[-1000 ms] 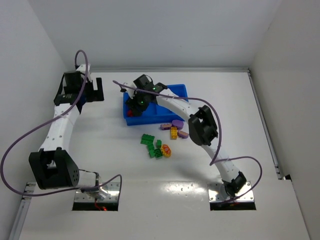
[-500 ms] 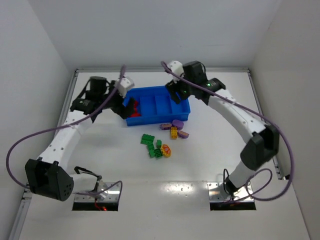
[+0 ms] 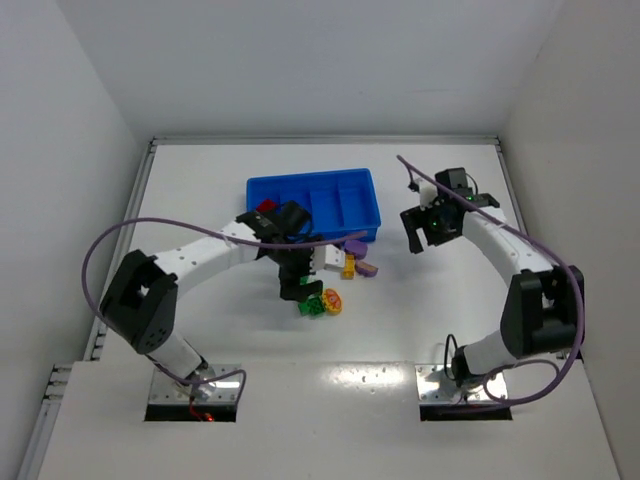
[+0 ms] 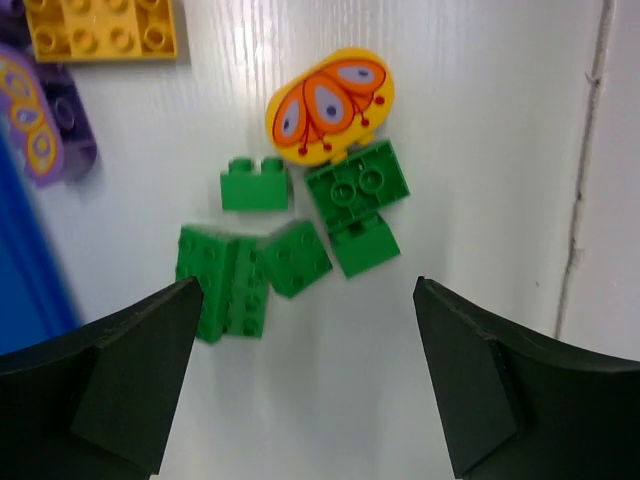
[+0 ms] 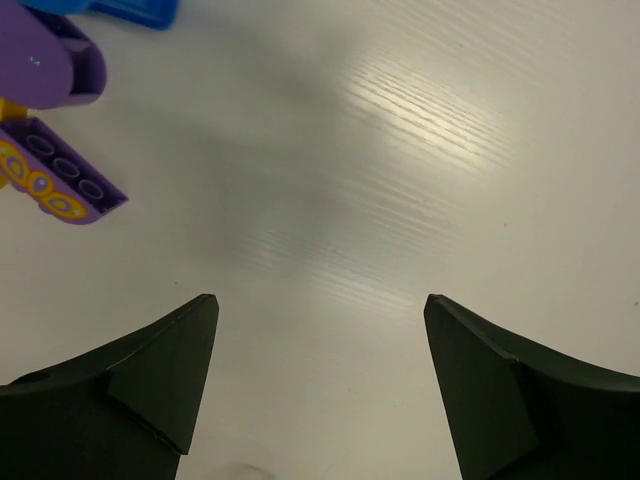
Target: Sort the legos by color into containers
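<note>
Green legos (image 4: 290,258) now beneath spread left claw (image 4: 305,300).

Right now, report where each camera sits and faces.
Top external: above and behind the bases, looking down on table, blue tray, left arm, right arm.
Left wrist: on the left end effector, facing down at green legos; its fingers show.
Right wrist: on the right end effector, facing table and purple legos; its fingers show.
Shared: top and left wrist both show the yellow butterfly piece.

The green bricks (image 4: 222,285) sit mid-frame under a yellow oval piece (image 4: 330,105) (orange butterfly print, blue spots). Upper left: a yellow brick (image 4: 100,27) and a purple piece (image 4: 40,120) with yellow-orange markings. The blue tray (image 3: 312,205) stands on a white table (image 3: 200,180).
</note>
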Action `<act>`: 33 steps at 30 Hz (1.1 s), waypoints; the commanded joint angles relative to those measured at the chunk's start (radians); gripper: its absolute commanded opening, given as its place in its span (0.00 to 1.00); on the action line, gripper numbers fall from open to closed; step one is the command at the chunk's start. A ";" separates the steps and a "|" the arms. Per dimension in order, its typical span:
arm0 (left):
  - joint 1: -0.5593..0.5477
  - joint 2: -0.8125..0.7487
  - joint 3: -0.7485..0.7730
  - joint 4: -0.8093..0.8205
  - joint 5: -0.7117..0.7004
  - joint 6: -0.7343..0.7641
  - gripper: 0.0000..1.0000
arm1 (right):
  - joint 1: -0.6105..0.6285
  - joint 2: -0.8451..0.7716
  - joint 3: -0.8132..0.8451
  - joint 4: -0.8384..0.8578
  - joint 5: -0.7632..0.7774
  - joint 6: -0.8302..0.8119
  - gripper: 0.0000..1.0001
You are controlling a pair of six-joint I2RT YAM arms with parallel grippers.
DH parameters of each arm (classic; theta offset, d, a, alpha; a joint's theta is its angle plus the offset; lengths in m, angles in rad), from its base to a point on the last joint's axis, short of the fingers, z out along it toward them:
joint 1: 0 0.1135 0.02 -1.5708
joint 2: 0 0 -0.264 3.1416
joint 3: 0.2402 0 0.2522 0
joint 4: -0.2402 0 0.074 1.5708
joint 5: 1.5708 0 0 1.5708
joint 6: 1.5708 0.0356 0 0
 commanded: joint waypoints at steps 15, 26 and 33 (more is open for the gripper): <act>-0.154 0.121 -0.098 0.375 0.041 0.121 0.95 | -0.184 -0.138 -0.065 -0.017 -0.097 0.040 0.86; -0.185 0.164 -0.108 0.375 0.072 0.132 0.94 | -0.227 -0.138 -0.074 -0.017 -0.106 0.030 0.86; -0.195 0.197 -0.097 0.384 0.091 0.132 0.90 | -0.236 -0.127 -0.063 -0.017 -0.116 0.030 0.86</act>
